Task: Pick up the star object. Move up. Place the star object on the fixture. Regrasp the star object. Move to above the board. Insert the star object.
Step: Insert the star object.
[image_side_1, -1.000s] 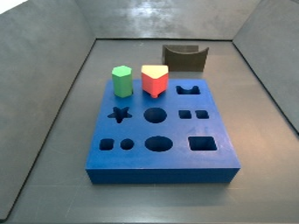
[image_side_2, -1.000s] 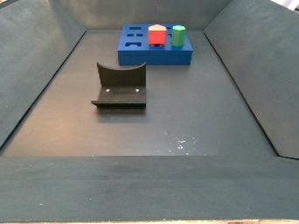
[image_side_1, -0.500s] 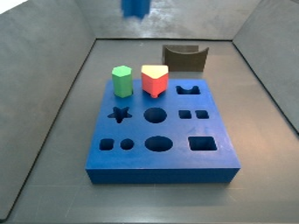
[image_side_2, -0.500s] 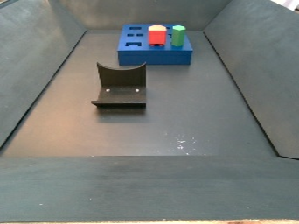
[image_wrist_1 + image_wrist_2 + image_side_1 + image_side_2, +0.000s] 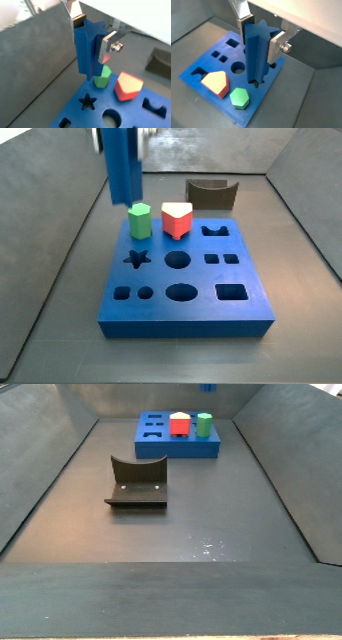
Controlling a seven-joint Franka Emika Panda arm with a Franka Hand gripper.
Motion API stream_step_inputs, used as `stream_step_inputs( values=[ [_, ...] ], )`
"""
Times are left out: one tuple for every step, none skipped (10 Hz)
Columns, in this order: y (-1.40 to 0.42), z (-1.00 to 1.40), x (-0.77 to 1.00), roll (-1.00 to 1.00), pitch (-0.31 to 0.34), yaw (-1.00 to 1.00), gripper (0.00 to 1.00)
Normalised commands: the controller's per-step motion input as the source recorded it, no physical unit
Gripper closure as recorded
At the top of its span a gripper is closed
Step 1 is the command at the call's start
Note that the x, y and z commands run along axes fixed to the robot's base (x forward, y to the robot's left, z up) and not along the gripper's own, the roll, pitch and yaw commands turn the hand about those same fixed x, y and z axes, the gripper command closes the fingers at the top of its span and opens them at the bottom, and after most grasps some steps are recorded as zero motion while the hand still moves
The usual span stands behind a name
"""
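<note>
Well, the green peg (image 5: 139, 220) and the red peg (image 5: 178, 221) stand in the board (image 5: 187, 314) at its far edge, right under the hanging star object (image 5: 120, 166). The fixture (image 5: 210, 194) sits beyond the board on the floor. In that side view the tool is cut off at the top. The tool (image 5: 259, 36) is clamped on the star object, upright above the board, clear of it.

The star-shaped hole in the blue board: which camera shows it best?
A side view shows the star-shaped hole best, whole and unblocked. A wrist view also shows it, below the star object held in the gripper. The other views do not show it clearly.
</note>
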Motion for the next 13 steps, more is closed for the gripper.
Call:
stream_step_inputs(
  values=[
    [-0.07, -0.17, -0.01, -0.30, -0.067, -0.75, 1.00],
    [-0.09, -0.12, 0.00, -0.30, -0.084, -0.75, 1.00],
    [-0.10, -0.11, 0.00, -0.31, -0.064, -0.71, 1.00],
    [-0.03, -0.30, 0.10, -0.32, 0.000, -0.57, 1.00],
    [-0.01, -0.41, 0.25, -0.31, 0.026, -0.48, 1.00],
    [0.00, -0.52, 0.34, -0.26, 0.050, -0.35, 1.00],
    [0.00, -0.59, 0.29, -0.22, 0.057, -0.27, 1.00],
    [-0.02, -0.61, 0.21, -0.22, 0.049, -0.25, 1.00],
    [-0.01, -0.67, 0.00, -0.22, 0.003, -0.14, 1.00],
    [0.00, -0.57, -0.19, -0.19, 0.000, -0.07, 1.00],
    [0.00, -0.46, -0.24, -0.13, 0.000, -0.09, 1.00],
    [0.00, -0.21, -0.19, -0.07, 0.014, -0.12, 1.00],
    [0.00, -0.14, -0.16, -0.12, 0.000, -0.11, 1.00]
  ],
)
